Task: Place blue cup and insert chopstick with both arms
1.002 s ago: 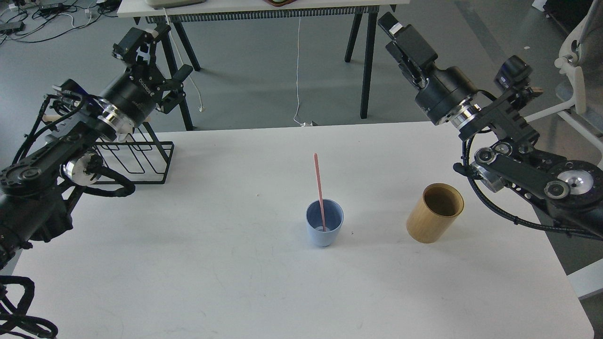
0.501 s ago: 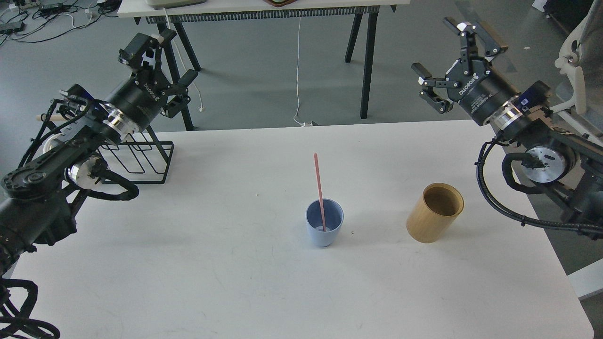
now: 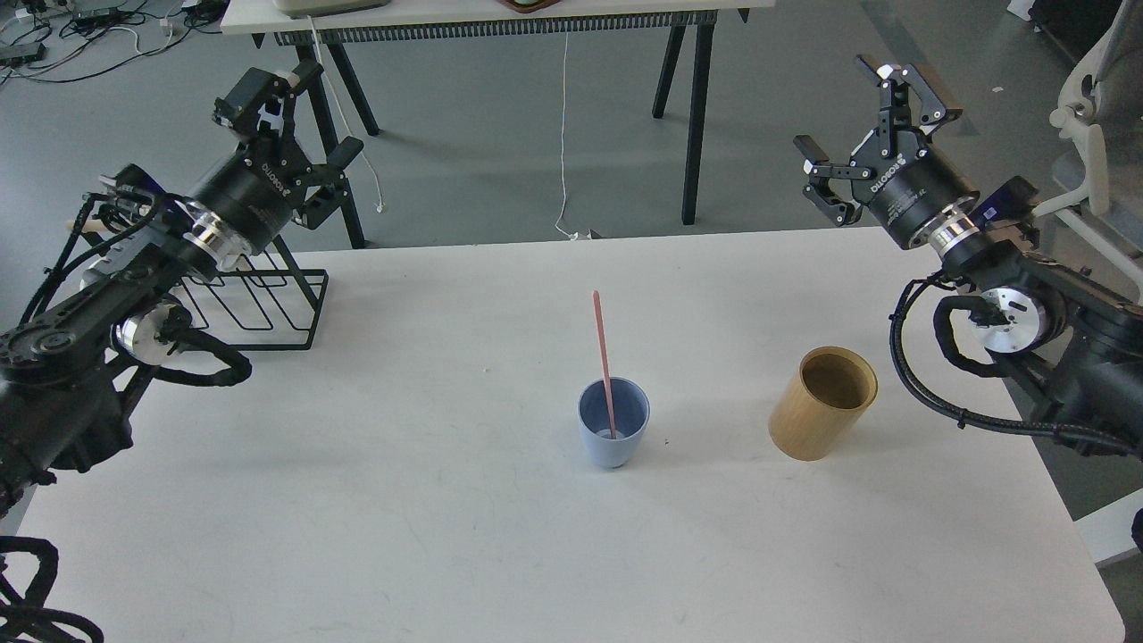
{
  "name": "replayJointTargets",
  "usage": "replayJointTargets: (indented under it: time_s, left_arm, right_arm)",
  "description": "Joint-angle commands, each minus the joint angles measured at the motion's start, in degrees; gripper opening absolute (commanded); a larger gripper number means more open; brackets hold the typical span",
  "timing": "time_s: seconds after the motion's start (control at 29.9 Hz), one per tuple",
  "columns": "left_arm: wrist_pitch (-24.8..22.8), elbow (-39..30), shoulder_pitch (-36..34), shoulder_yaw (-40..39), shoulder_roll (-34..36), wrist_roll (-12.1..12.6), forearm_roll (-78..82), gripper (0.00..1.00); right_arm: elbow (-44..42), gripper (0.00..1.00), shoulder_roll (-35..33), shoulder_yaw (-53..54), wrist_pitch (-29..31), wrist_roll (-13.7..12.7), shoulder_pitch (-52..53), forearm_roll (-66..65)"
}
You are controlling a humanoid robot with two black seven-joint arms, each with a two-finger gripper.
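Observation:
The pale-blue cup [image 3: 613, 434] stands upright on the white table [image 3: 446, 518], right of centre. A thin pink chopstick [image 3: 603, 353] stands in it, leaning slightly left, its top well above the rim. My left gripper [image 3: 290, 121] is open and empty, raised beyond the table's far left edge, far from the cup. My right gripper [image 3: 871, 121] is open and empty, raised beyond the far right edge, also far from the cup.
A tan wooden cylinder [image 3: 823, 403] stands upright right of the cup. A black wire rack [image 3: 259, 299] sits at the table's far left, under my left arm. Another table's black legs [image 3: 692, 107] and cables lie on the floor behind.
My right arm swung round: its wrist turned so the open gripper now shows, then settled slightly lower. My left gripper shifted a little. Cup, chopstick and cylinder stayed put.

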Motion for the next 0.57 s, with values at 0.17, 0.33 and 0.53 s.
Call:
replayJointTargets:
  time_s: [0.17, 0.33, 0.53]
  left_arm:
    - [0.0, 0.1, 2.1, -2.3, 0.9, 0.0, -0.1, 0.99]
    - [0.0, 0.0, 2.1, -2.9, 0.8, 0.0, -0.1, 0.99]
    - [0.0, 0.0, 2.1, -3.2, 0.8, 0.0, -0.1, 0.99]
  right_arm:
    - [-0.6, 0.99, 4.2, 2.1, 0.0, 0.0, 0.1, 0.0]
    - [-0.7, 0.99, 5.3, 5.5, 0.0, 0.0, -0.1, 0.4]
    - [-1.6, 0.99, 8.0, 5.8, 0.0, 0.0, 0.3, 0.4]
